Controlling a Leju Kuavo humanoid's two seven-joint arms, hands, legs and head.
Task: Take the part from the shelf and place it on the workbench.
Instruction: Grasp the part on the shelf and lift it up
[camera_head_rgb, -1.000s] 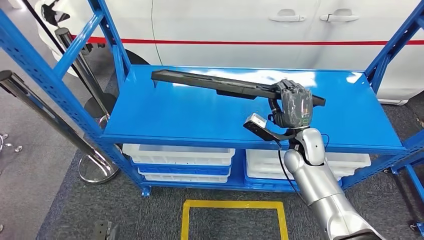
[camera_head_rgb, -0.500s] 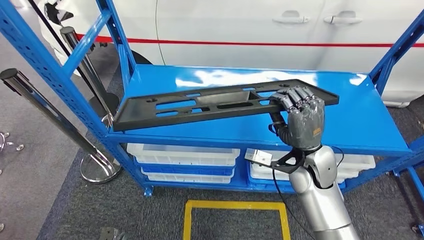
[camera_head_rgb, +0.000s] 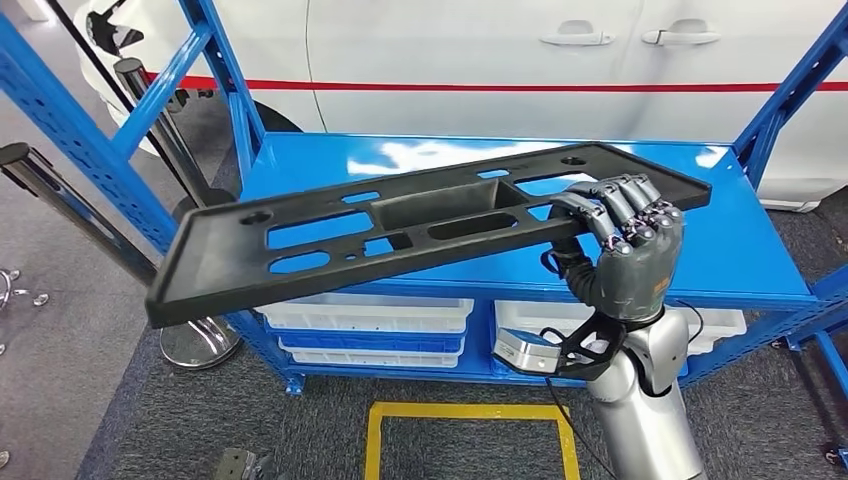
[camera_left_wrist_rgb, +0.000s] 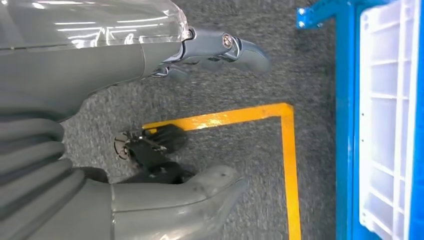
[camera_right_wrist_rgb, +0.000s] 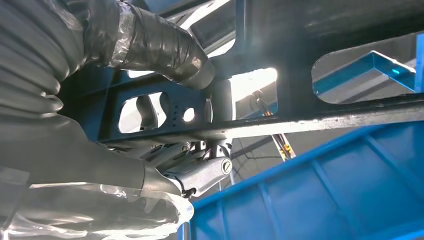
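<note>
The part is a long black flat panel with several cut-outs. It hangs in the air above the blue shelf's top board, tilted, its left end lower and jutting out past the shelf's front left corner. My right hand grips the panel's near edge close to its right end, fingers curled over the rim. From underneath, the right wrist view shows the panel with my thumb pressed against it. My left hand hangs over the grey carpet, fingers apart and holding nothing.
The blue shelf frame's slanted braces rise at left and right. White bins sit on the lower shelves. A chrome stanchion stands left of the shelf. A yellow floor square lies in front. A white car stands behind.
My right hand has lifted the panel off the shelf board and drawn it toward me. The panel has turned flatter and its left end now hangs past the shelf's front.
</note>
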